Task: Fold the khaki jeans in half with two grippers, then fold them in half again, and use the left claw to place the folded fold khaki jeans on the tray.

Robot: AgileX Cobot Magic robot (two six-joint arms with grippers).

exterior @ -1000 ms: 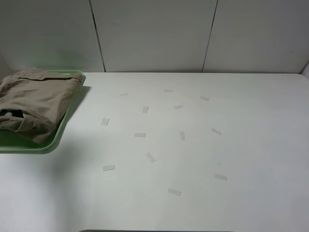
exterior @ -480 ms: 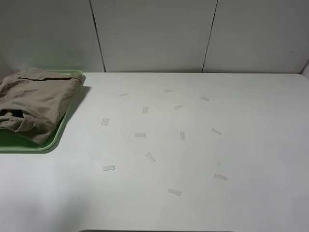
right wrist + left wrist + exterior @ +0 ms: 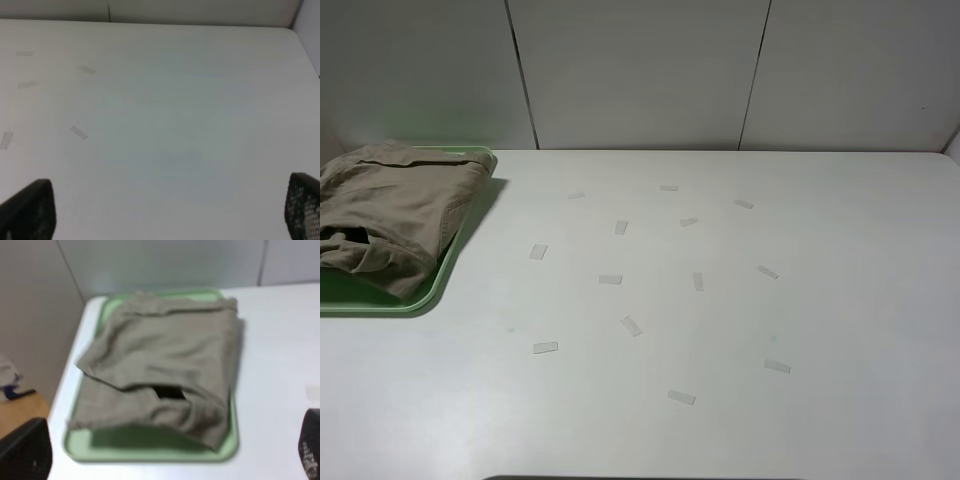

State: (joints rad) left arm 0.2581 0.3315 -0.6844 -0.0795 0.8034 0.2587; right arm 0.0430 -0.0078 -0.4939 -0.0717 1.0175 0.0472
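The khaki jeans (image 3: 390, 215) lie folded into a thick bundle on the green tray (image 3: 445, 275) at the far left corner of the bench (image 3: 720, 320), so the folds and the placing look done and the step in hand appears to be the arms standing clear. In the left wrist view the shorts (image 3: 160, 372) fill most of the tray (image 3: 150, 452), with one loose edge bulging over the rim on the side toward the left wall. The left tool (image 3: 170, 452) hangs back from the tray with its two dark fingers (image 3: 25, 447) spread wide and nothing between them. The right tool (image 3: 170, 205) is likewise spread wide and empty, over bare bench with a few strips of pale tape (image 3: 78, 132). Neither arm shows in the high view. No further grasp seems called for; at most, the overhanging cloth could be nudged inside the rim.
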